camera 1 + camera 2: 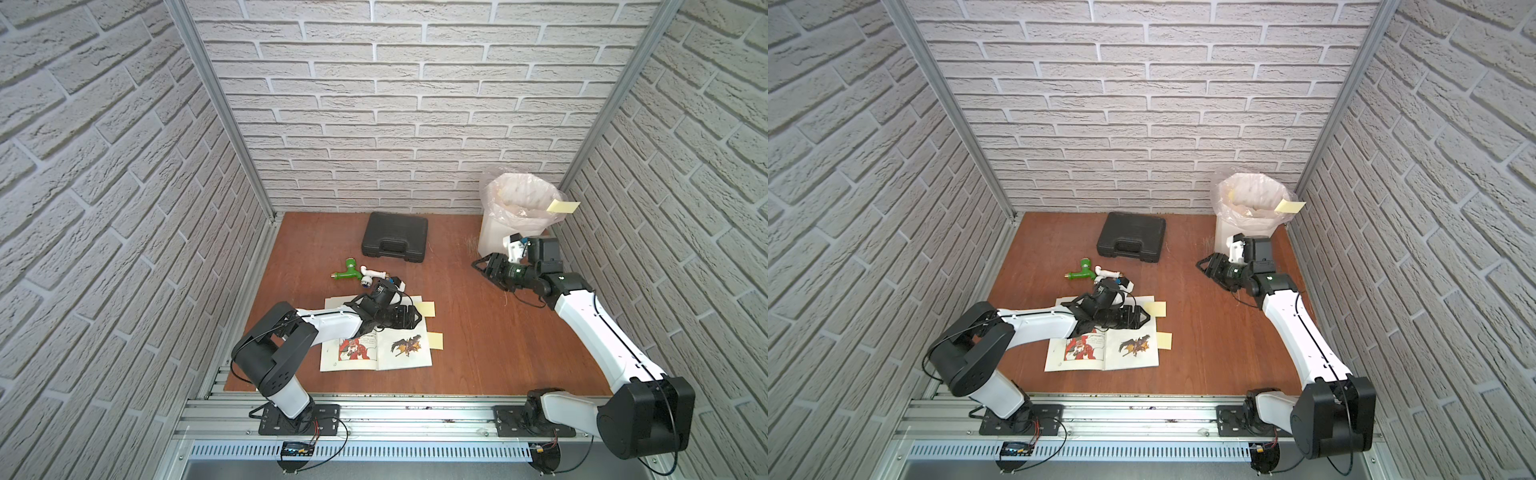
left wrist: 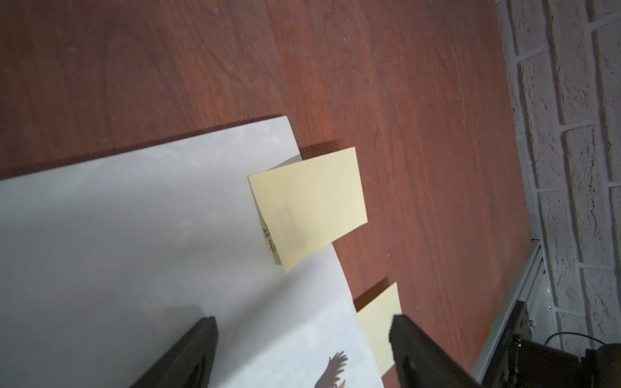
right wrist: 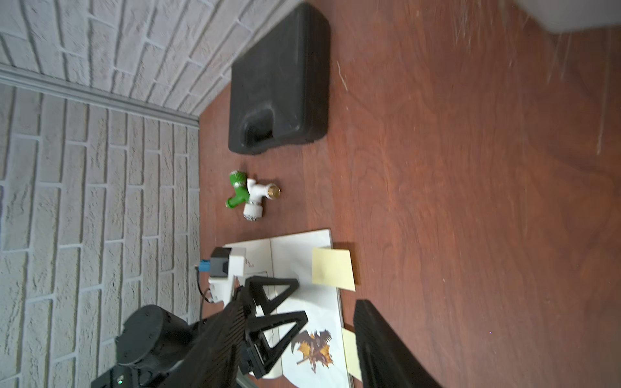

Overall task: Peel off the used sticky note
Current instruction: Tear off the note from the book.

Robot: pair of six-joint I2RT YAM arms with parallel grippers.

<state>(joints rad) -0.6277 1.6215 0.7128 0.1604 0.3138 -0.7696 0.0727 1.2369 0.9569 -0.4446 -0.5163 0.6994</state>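
Yellow sticky note was stuck on the bin liner, farther note and nearer note were left on the book; left pincer was held spread, right pincer state undetermined.

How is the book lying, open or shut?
Open. The book lies spread flat, two illustrated facing pages showing with the fold between them.
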